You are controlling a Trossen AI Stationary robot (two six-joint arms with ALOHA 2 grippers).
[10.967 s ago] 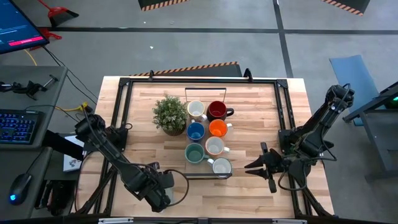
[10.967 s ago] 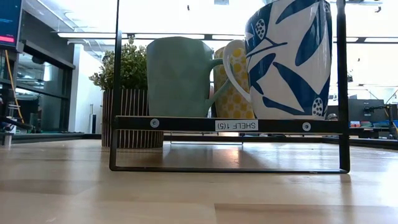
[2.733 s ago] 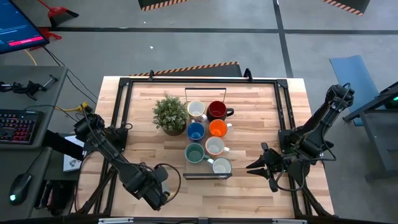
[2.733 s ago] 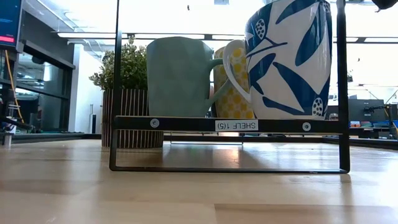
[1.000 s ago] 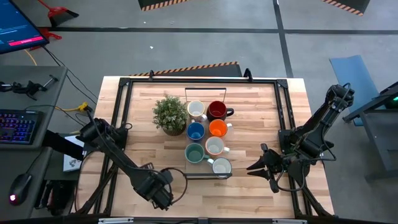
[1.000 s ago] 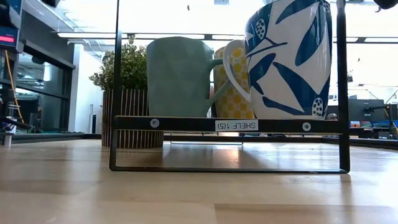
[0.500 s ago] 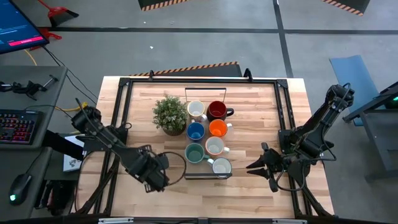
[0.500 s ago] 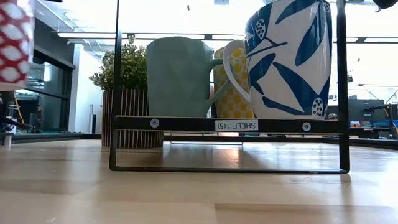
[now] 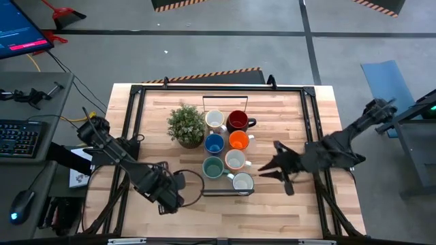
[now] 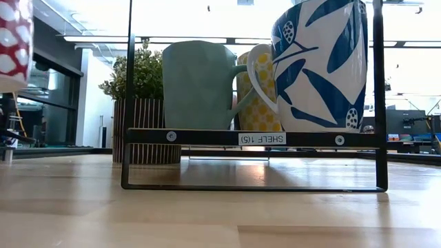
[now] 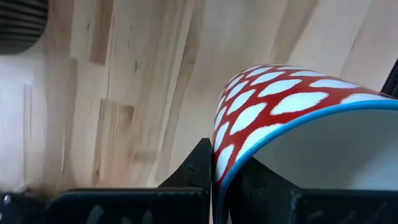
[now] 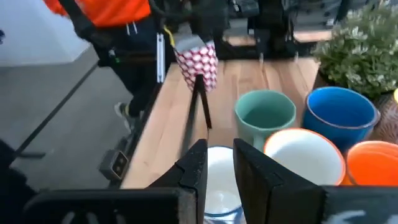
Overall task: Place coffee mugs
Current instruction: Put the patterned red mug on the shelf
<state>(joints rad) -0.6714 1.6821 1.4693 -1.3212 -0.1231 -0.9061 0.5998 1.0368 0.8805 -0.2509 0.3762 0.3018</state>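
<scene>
My left gripper (image 9: 174, 185) is shut on a red-and-white patterned mug with a blue rim (image 11: 273, 106), above the table's near left part. The mug also shows in the low view (image 10: 14, 41) and the right wrist view (image 12: 198, 62). Several mugs stand on a black wire rack (image 9: 204, 192): cream (image 9: 215, 120), dark red (image 9: 237, 120), blue (image 9: 214, 143), orange (image 9: 238, 140), teal (image 9: 212, 167), white (image 9: 235, 160), and white with blue leaves (image 9: 243, 182). My right gripper (image 9: 266, 170) is open just right of the rack, its fingers (image 12: 196, 165) above that last mug (image 12: 219, 186). My left gripper pinches the patterned mug's wall at the rim (image 11: 219, 167), one finger outside (image 11: 199, 163) and one inside (image 11: 267, 186). The fingers come from above, pointing down. The mug hangs upright below them, lifted clear of the table (image 10: 14, 76).
A potted green plant (image 9: 186, 125) stands left of the rack's far end. A black frame (image 9: 136, 95) runs round the table. A person in orange (image 12: 112, 15) stands beyond the table's near edge. Bare wood lies at the near left (image 9: 225, 214) and the right (image 9: 286, 122).
My left gripper has risen and gone toward the far edge with the patterned mug, which has come into the low view's upper left. My right gripper has gone toward the table's left edge, up to the rack's near right mug.
</scene>
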